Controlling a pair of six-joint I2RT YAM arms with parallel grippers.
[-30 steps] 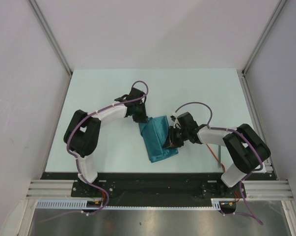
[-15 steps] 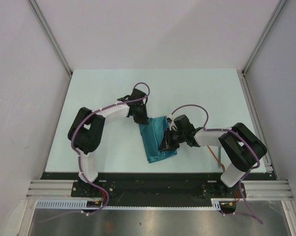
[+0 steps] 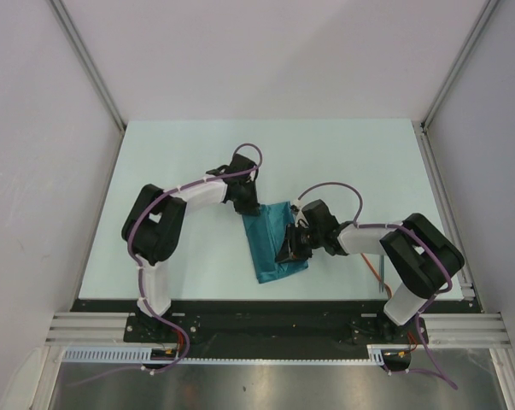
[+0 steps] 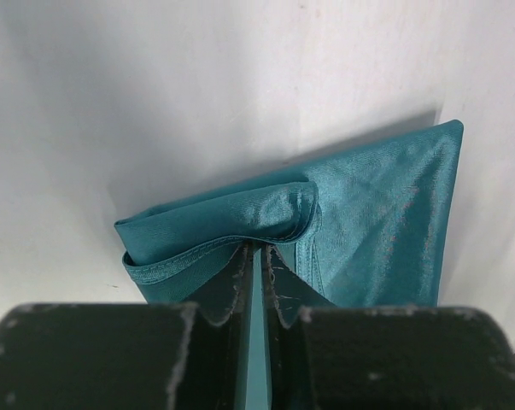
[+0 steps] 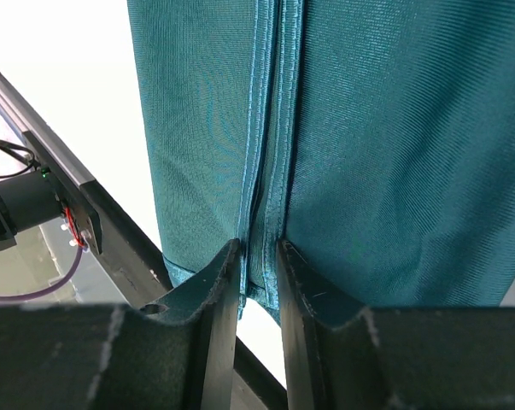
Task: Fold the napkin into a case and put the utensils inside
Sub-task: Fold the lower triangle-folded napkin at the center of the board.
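The teal napkin (image 3: 266, 243) lies folded into a narrow strip near the table's front middle, running nearly straight from back to front. My left gripper (image 3: 247, 205) is at the strip's far end, shut on a rolled fold of the napkin (image 4: 385, 213); teal cloth shows between the fingertips of the left gripper (image 4: 259, 249). My right gripper (image 3: 289, 249) sits on the strip's right side. In the right wrist view the right gripper (image 5: 259, 249) is partly open around two stitched hems of the napkin (image 5: 394, 154). A thin orange-red utensil (image 3: 378, 275) lies partly under the right arm.
The pale table (image 3: 180, 162) has grey walls on three sides. A black rail (image 3: 283, 312) runs along the front edge, close to the napkin's near end; the same rail (image 5: 61, 162) shows in the right wrist view.
The right gripper slid left, further over the napkin. The left arm's elbow swung a little right, while its gripper kept hold of the far end.
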